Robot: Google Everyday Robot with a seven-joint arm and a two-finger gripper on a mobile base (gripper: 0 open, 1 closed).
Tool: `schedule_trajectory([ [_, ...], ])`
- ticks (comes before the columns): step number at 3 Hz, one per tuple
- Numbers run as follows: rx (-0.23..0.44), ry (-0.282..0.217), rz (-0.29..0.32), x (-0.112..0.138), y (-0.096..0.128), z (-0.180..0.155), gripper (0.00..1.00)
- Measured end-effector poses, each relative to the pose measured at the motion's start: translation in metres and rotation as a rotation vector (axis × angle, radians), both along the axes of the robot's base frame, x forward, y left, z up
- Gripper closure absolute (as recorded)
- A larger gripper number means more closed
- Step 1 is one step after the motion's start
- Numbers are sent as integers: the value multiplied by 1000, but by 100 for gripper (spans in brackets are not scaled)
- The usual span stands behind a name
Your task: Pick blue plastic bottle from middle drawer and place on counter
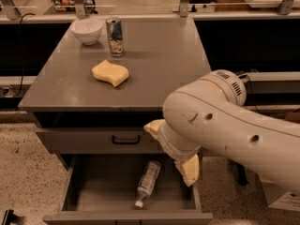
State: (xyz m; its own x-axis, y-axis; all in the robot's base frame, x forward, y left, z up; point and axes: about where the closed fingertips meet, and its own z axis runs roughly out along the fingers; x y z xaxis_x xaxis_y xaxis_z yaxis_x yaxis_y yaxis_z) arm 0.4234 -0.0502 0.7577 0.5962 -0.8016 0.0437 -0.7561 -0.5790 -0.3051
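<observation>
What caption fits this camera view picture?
The gripper hangs above the middle drawer, where the blue plastic bottle lies on its side.

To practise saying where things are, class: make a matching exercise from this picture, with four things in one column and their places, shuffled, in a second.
1 blue plastic bottle
2 can
3 yellow sponge
4 gripper

A standing on the counter beside the white bowl
B over the right side of the open middle drawer
C flat on the counter, left of its middle
D lying on its side in the middle drawer

Pairs: 1-D, 2-A, 3-C, 4-B
</observation>
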Motion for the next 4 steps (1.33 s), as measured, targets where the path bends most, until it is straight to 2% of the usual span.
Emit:
schedule_trajectory([
  [1, -6, -1, 31, 1, 3, -15, 0],
  [2, -15, -70, 144, -11, 14, -27, 0],
  [3, 2, -140, 212, 0, 25, -22, 0],
  [4, -15, -99, 243, -3, 30, -30, 0],
])
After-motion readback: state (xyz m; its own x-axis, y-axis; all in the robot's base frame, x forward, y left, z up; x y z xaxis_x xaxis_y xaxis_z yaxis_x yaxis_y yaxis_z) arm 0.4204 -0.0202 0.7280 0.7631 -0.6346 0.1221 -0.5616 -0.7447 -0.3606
